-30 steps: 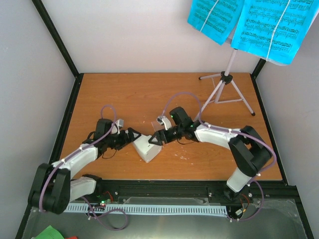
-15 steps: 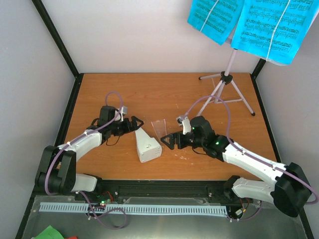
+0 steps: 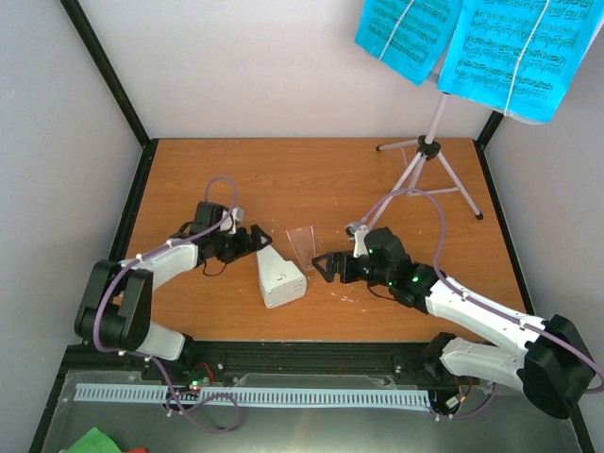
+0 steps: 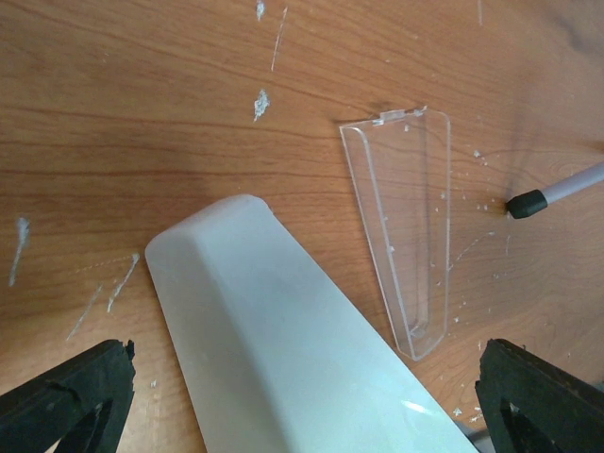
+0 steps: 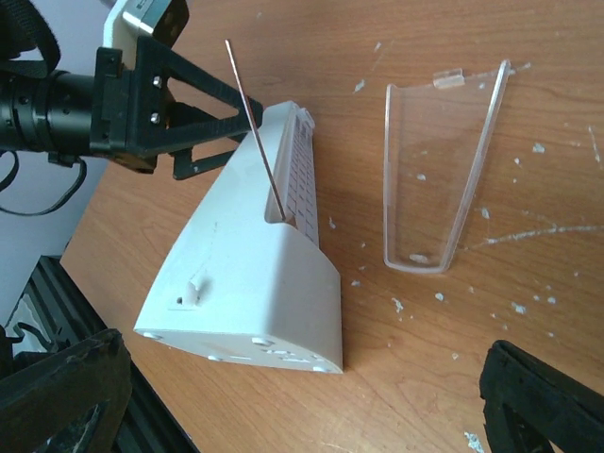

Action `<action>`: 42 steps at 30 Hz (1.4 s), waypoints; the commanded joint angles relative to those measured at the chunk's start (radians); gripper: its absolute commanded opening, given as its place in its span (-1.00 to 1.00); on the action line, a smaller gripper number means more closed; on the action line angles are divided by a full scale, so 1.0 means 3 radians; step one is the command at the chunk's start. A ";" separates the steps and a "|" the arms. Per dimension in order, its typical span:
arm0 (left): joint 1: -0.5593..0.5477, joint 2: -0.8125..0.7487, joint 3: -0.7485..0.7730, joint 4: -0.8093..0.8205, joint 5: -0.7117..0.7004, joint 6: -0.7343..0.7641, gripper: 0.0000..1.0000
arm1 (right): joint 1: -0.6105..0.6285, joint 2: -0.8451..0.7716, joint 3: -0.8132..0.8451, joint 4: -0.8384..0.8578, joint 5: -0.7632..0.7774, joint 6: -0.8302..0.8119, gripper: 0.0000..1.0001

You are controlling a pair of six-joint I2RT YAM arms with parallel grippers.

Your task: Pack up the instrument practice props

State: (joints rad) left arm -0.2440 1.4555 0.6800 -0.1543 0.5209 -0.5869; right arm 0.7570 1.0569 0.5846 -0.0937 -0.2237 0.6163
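Observation:
The white metronome (image 3: 280, 276) lies on its side on the wooden table, its thin pendulum rod (image 5: 256, 127) sticking out. Its clear cover (image 3: 302, 241) lies flat beside it, detached. My left gripper (image 3: 257, 240) is open at the metronome's narrow end, and the white body (image 4: 283, 349) fills the space between its fingers. My right gripper (image 3: 321, 267) is open and empty, just right of the metronome (image 5: 255, 293) and near the cover (image 5: 434, 170). The lilac music stand (image 3: 427, 151) stands at the back right, holding the cyan sheet-music pages (image 3: 510, 52).
One rubber-tipped leg of the stand (image 4: 528, 202) reaches toward the cover. Black frame posts (image 3: 104, 66) and white walls close in the table on three sides. A black rail (image 3: 311, 357) runs along the near edge. White flecks dot the wood.
My right gripper has drawn back to the right, away from the metronome, and opened wider. The clear cover now lies alone on the table. My left gripper has shifted slightly back.

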 commanded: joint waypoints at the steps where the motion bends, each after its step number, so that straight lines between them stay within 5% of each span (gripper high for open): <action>1: -0.0025 0.0302 0.0260 0.0208 0.0286 0.0071 0.99 | 0.0013 -0.0119 -0.0140 0.0239 0.0043 0.0187 0.98; 13: -0.0440 0.1019 0.1042 -0.0233 0.0178 0.0448 0.99 | 0.0013 -0.0525 -0.0166 -0.0187 0.0496 0.0108 1.00; 21: -0.0614 0.1140 0.1385 -0.0921 -0.0537 0.0749 0.99 | 0.0013 -0.0717 -0.0179 -0.0417 0.0786 0.0045 1.00; 37: -0.1036 0.1477 0.1931 -0.1268 -0.0448 0.0901 0.99 | 0.0013 -0.0882 -0.0260 -0.0515 0.0977 0.0103 1.00; 42: -0.1141 0.1473 0.2008 -0.1512 -0.0820 0.1000 0.99 | 0.0013 -0.0976 -0.0282 -0.0550 0.1042 0.0105 1.00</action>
State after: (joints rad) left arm -0.5602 1.8915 1.2293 -0.5301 0.3561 -0.3355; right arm 0.7570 0.7948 0.5121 -0.2516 0.0509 0.6373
